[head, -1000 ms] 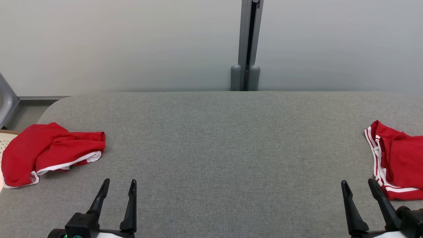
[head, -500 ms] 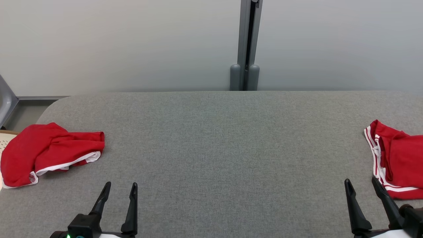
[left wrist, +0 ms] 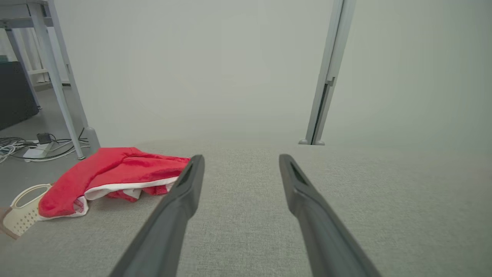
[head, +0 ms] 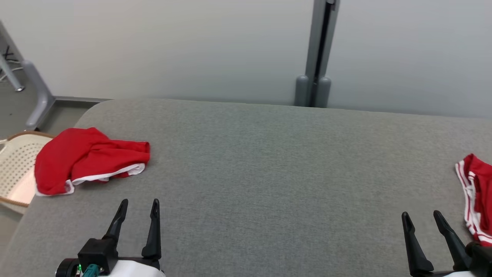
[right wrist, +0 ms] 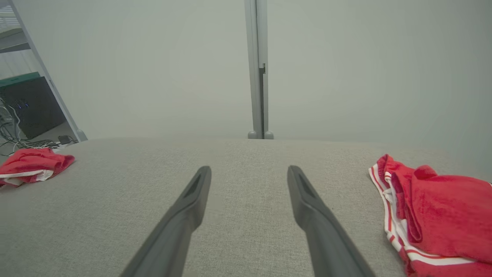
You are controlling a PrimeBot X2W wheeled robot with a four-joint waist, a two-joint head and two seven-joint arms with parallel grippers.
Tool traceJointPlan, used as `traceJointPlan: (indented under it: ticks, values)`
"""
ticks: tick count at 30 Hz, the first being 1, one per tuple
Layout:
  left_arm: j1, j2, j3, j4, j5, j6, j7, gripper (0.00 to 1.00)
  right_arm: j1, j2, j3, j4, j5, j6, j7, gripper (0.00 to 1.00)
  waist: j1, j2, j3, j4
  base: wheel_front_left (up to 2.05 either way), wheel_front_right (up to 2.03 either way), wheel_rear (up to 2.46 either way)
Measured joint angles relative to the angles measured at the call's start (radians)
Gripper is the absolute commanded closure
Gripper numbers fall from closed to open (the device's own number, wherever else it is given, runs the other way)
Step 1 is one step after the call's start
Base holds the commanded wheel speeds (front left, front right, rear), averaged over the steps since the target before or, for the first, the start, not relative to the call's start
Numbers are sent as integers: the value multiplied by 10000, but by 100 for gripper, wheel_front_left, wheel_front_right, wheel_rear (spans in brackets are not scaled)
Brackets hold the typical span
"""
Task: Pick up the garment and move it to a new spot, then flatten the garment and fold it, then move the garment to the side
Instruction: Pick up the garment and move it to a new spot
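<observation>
Red fabric is counted twice in the head view. One crumpled garment [head: 88, 156] with a white hem lies at the left edge of the counter [head: 269, 173], toward the far left corner. One striped garment [head: 480, 184] is cut off by the frame at the right edge. Two pairs of jaws are seen at the near edge, left and right, each spread wide with nothing held between the long dark fingers [head: 153, 231]. Against the earlier frame the whole picture is shifted rightward, so the camera has turned. Neither garment is judged to have moved, and more of the one perforated cream basket [head: 15, 165] beside the left edge is shown. The counter is covered in grey woven cloth and has rounded corners.

In the left wrist view the left jaws are seen wide apart and empty above the cloth, with the crumpled garment lying apart to their left.

In the right wrist view the right jaws are likewise parted and empty. The striped garment, plush and white-banded, lies to their right, and the crumpled one is seen far off at the left edge.
</observation>
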Motion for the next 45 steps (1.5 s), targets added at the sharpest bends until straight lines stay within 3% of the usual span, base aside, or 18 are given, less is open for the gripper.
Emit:
traceJointPlan:
  ticks: [10,18,25,34,45]
  values:
    - [-383,38,207,161,67,-19,-63,0,-144,-190,320,-201,-48,-6,257,0,0,0,0,2046,0,0,0]
    - [-492,8,784,-82,-48,56,-79,0,-792,-468,918,-190,48,-6,368,0,0,0,170,3265,0,0,0]
    - [-484,-253,1233,-470,-13,52,-79,0,-1434,-706,1275,159,234,-6,435,0,0,0,644,3559,0,0,0]
    - [-772,-518,1450,-305,111,-307,-79,0,-1659,-790,1337,385,314,-6,326,0,0,0,855,3592,0,0,0]
    - [-3552,-681,1801,1839,-278,-1185,-86,0,-1812,-903,826,-736,12,-6,811,0,0,0,1974,3448,0,0,0]
